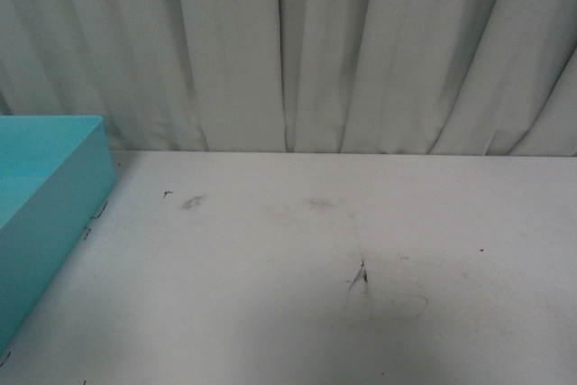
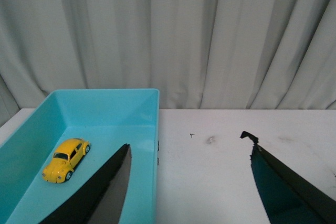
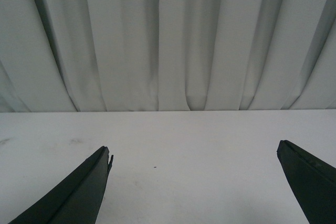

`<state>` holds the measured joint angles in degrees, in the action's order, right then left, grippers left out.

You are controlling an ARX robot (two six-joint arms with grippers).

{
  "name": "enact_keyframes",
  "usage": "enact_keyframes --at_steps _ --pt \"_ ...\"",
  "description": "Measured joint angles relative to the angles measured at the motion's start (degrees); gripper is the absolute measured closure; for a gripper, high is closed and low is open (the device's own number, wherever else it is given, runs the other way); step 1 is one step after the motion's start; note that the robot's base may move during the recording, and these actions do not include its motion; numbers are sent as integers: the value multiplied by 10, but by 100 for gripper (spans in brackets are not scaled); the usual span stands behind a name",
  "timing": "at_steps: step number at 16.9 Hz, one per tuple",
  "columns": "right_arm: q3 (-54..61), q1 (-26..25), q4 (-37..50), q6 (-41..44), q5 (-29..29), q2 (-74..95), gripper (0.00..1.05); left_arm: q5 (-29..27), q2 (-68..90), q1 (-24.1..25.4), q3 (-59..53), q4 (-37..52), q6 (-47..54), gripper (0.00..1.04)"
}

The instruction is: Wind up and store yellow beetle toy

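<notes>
Yellow beetle toy (image 2: 66,159) — one, inside one turquoise bin (image 2: 105,109), both grippers spread wide

Front view: body camera, looks forward and down over white worktop (image 1: 297,268) toward grey curtain (image 1: 361,42); teal bin (image 1: 45,196) at left edge. Left wrist view: low, level, faces curtain past own claw (image 2: 191,153); closer on same bin, interior visible. Right wrist view: low over bare worktop, faces curtain between claw (image 3: 194,156) tips. All three share worktop and curtain.
</notes>
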<state>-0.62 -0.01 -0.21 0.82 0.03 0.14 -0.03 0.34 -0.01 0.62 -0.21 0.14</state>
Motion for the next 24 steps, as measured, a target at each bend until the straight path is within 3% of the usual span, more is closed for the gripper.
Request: enact_keyframes --at_steps 3,24 --pt "0 0 0 0 0 0 6 0 0 0 0 0 0 5" --pt "0 0 0 0 0 0 6 0 0 0 0 0 0 7"
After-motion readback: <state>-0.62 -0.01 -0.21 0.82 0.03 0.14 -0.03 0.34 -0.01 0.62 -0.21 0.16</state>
